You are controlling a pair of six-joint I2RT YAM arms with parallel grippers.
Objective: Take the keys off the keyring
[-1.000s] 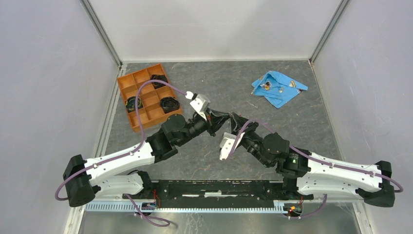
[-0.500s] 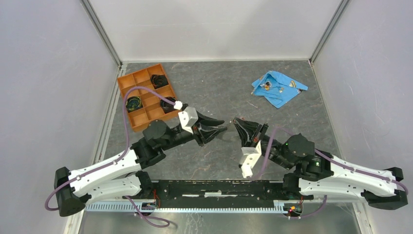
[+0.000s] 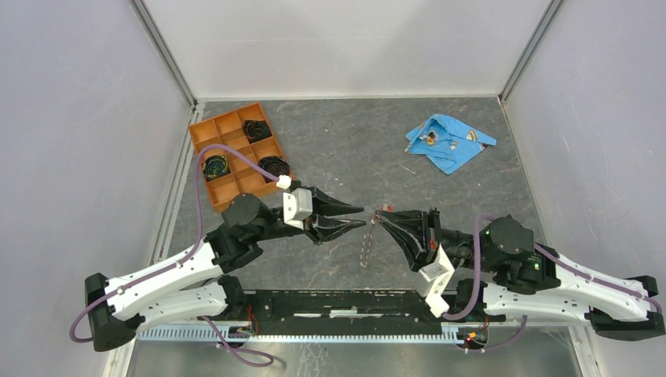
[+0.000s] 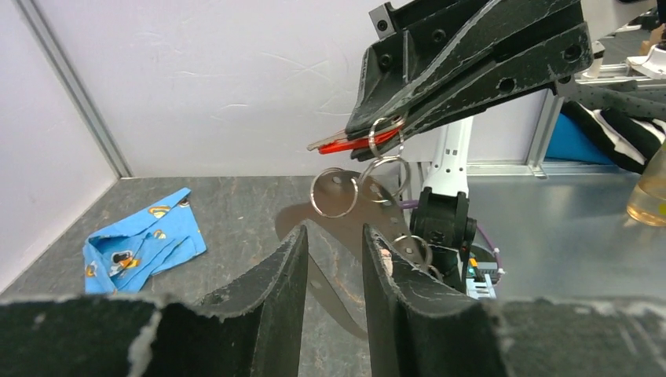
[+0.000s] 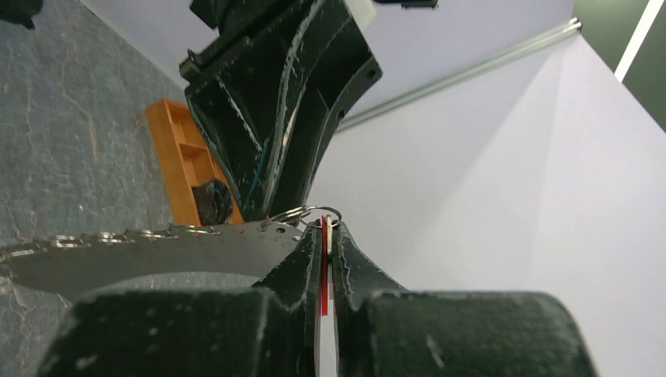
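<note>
My right gripper (image 3: 382, 217) is shut on the red-headed key (image 4: 351, 144), seen edge-on between its pads in the right wrist view (image 5: 323, 263). It holds the key above the table. A thin silvery keyring (image 4: 384, 137) hangs at the key's head and also shows in the right wrist view (image 5: 308, 213). More silvery rings (image 4: 334, 192) and a flat silver metal plate (image 5: 149, 253) dangle from it. My left gripper (image 3: 363, 216) faces the right one tip to tip. It is open and empty (image 4: 335, 236), just below the hanging rings.
An orange compartment tray (image 3: 236, 182) with black coiled rings (image 3: 255, 129) stands at the back left. A crumpled blue cloth (image 3: 449, 141) with small printed figures lies at the back right. White walls close in the table on three sides.
Both arms have drawn back toward the near edge. The grippers parted, then came tip to tip again lower in the view. The right gripper has turned, still holding the key bunch.
</note>
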